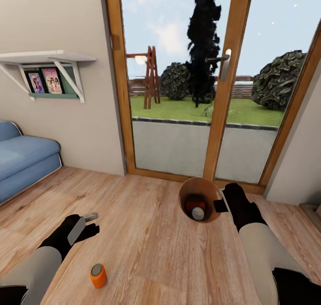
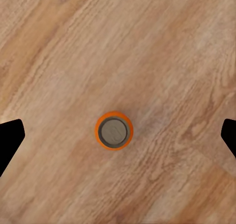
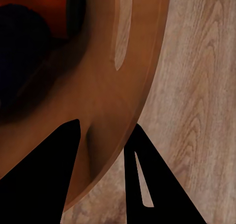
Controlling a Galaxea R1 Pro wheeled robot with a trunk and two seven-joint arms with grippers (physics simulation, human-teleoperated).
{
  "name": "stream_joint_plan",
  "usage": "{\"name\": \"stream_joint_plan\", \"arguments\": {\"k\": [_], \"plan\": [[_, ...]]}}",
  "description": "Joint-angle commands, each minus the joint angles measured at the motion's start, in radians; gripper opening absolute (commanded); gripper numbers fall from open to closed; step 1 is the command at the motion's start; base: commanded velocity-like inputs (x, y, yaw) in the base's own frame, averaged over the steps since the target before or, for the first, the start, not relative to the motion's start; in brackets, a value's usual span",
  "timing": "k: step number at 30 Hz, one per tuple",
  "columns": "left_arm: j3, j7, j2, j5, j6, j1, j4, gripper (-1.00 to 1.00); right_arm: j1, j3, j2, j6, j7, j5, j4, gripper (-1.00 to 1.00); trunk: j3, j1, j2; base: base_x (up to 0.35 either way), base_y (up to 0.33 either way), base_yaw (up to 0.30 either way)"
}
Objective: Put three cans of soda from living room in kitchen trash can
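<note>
A: Start at the right tool (image 1: 221, 203). What is it doing?

B: It is clamped on the rim of the bin (image 1: 185, 189). In the right wrist view one finger (image 3: 42, 177) sits inside the wall and the other outside, with the bin's edge (image 3: 105, 150) pinched between them. I'd judge the bin is held that way so it can be carried along to the cans rather than each can being carried to it.

A: Anything in it?

B: Two cans show inside, one orange (image 1: 195, 204), and one whose silvery top (image 1: 198, 213) is all I can make out; its colour I can't tell.

A: And the left tool (image 1: 87, 224)?

B: Spread wide and holding nothing. In its wrist view both tips stand at the picture's edges, and the third can (image 2: 114, 130), orange, stands upright on the floor (image 2: 162, 52) midway between them, well below.

A: So it's lined up from above?

B: It looks so: centred over the can, likely ready for a drop and grasp. In the head view that can (image 1: 98, 275) stands nearer the robot than the tool.

A: Surroundings?

B: Living room: glass doors (image 1: 183, 95) ahead, sofa (image 1: 24, 160) at left, no kitchen in sight yet.
</note>
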Motion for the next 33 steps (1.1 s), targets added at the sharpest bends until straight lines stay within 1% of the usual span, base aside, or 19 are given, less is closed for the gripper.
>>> {"name": "stream_joint_plan", "arguments": {"k": [1, 8, 33], "plan": [[0.000, 0.000, 0.000, 0.000, -0.004, 0.000, 0.001, 1.00, -0.001, 0.000, 0.000, 0.000, 0.002, -0.010, -0.001, -1.00, -0.003, 0.004, -0.007, 0.000, 0.000, 0.000], [0.001, 0.000, 0.000, -0.002, -0.009, 0.000, 0.001, 1.00, -0.001, 0.001, 0.001, 0.000, 0.002, -0.010, -0.001, -1.00, -0.025, 0.030, -0.055, 0.000, 0.000, 0.000], [0.001, 0.000, -0.002, -0.005, -0.012, 0.001, 0.001, 1.00, 0.002, 0.005, 0.002, 0.000, 0.002, -0.010, -0.001, -1.00, -0.122, 0.041, -0.060, 0.000, 0.000, 0.000]]}}
